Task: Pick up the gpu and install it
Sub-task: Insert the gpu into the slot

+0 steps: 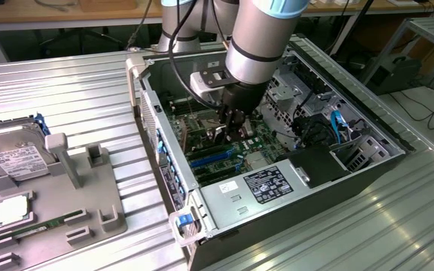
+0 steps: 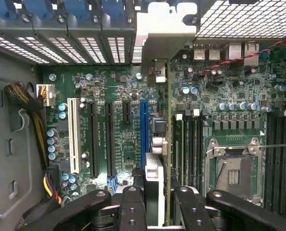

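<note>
Open computer case (image 1: 368,121) lying on its side on the ribbed metal counter (image 1: 66,90), with the robot arm (image 1: 259,39) reaching down into it. The tool (image 1: 228,131) hangs just above the green motherboard (image 1: 225,152). In the wrist view the tool (image 2: 153,202) is closed on the gpu (image 2: 155,96), a thin card seen edge-on and held upright between the black fingers (image 2: 131,207). The card's pale metal bracket (image 2: 164,29) lies at the far end, against the case's rear slot openings (image 2: 66,45). The card stands over the motherboard (image 2: 109,86) just beside the blue expansion slot (image 2: 144,132); whether its edge is seated in a slot cannot be told. At the exterior view's left a grey parts holder (image 1: 59,197) carries a hard drive (image 1: 17,158) and a green memory stick (image 1: 40,226).
</note>
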